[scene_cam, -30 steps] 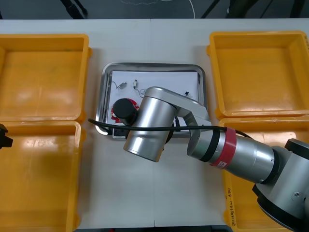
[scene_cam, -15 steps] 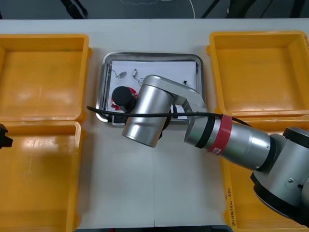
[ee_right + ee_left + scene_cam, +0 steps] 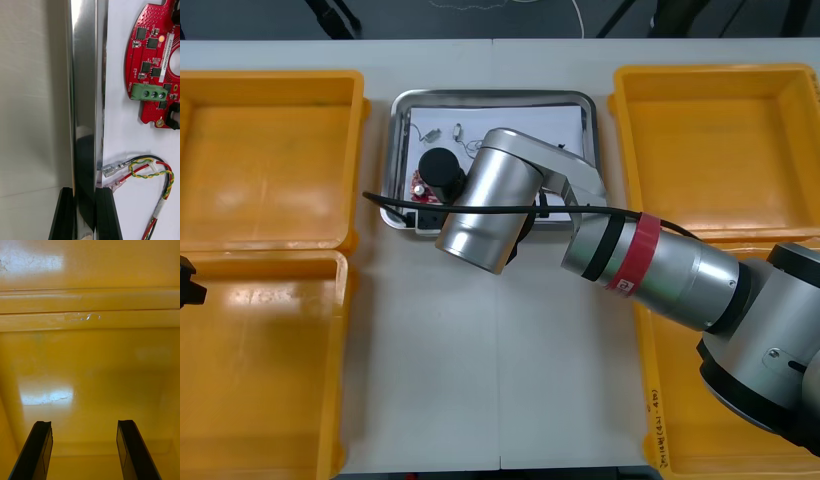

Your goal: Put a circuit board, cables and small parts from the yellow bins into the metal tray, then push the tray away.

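The desk (image 3: 480, 380) has a light, plain surface, and a thin seam (image 3: 497, 350) runs across it from the near edge to the far edge. Beyond the far edge the floor (image 3: 400, 18) is dark grey. Some black stand legs (image 3: 335, 15) and a thin white cable (image 3: 579, 18) lie there.
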